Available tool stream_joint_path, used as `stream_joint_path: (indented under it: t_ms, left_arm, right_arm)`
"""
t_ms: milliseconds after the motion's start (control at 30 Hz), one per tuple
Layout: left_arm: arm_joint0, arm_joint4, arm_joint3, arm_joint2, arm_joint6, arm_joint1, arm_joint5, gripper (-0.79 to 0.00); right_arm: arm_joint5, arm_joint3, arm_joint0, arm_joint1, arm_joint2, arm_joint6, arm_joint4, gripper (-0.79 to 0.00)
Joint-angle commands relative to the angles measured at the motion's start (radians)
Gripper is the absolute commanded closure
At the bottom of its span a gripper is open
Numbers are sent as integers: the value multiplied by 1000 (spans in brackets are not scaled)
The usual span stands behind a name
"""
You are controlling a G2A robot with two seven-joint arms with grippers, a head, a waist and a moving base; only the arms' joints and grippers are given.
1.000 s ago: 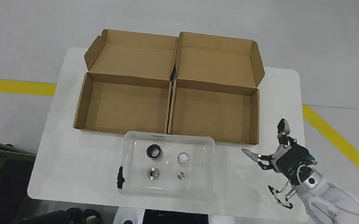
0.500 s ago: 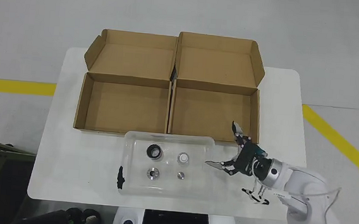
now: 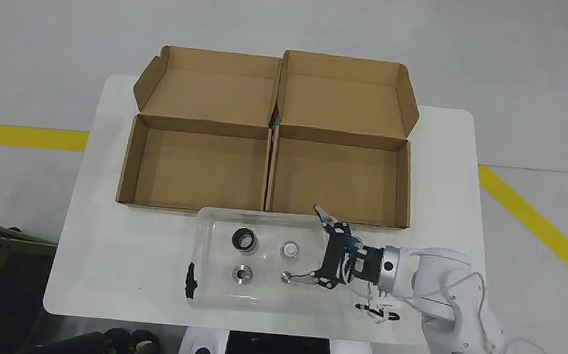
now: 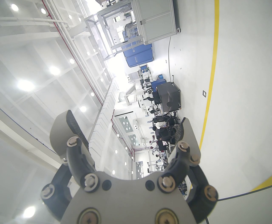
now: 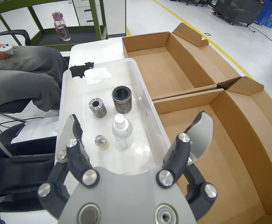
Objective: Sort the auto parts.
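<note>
A clear plastic tray (image 3: 269, 215) at the table's front edge holds a dark linear bearing (image 3: 244, 240), a small white bottle (image 3: 289, 249), a grey metal cylinder (image 3: 241, 273) and a small metal stud (image 3: 285, 275). My right gripper (image 3: 307, 245) hangs open over the tray's right end, empty. Its wrist view shows the bearing (image 5: 121, 99), bored cylinder (image 5: 97, 107), bottle (image 5: 122, 131) and stud (image 5: 101, 141) inside the tray (image 5: 148, 99), ahead of the open right gripper (image 5: 138, 123). My left gripper (image 4: 127, 123) is open and empty, pointing into the room.
Two open cardboard boxes, left (image 3: 196, 170) and right (image 3: 339, 181), stand side by side behind the tray with their lids folded back. A black scrap (image 3: 190, 280) clings to the tray's left end. Bare white table (image 3: 445, 170) lies to the right.
The right arm has swung left from the table's right edge to above the tray's right end, its gripper staying open. The parts have not moved.
</note>
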Motion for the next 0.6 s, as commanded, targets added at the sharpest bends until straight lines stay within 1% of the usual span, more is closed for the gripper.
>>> stream_joint_path:
  t_ms: [0,233,567]
  left_arm:
    - [0,0,0,0,0,0,0,-785]
    - [0,0,0,0,0,0,0,-785]
    - [0,0,0,0,0,0,0,-785]
  right_arm:
    - [-3,-1,9,1,-24,22,-2,-785]
    - [-9,15,42,6,-93,84,-7,-785]
    - [6,59,74,14,-144,113,-7,-785]
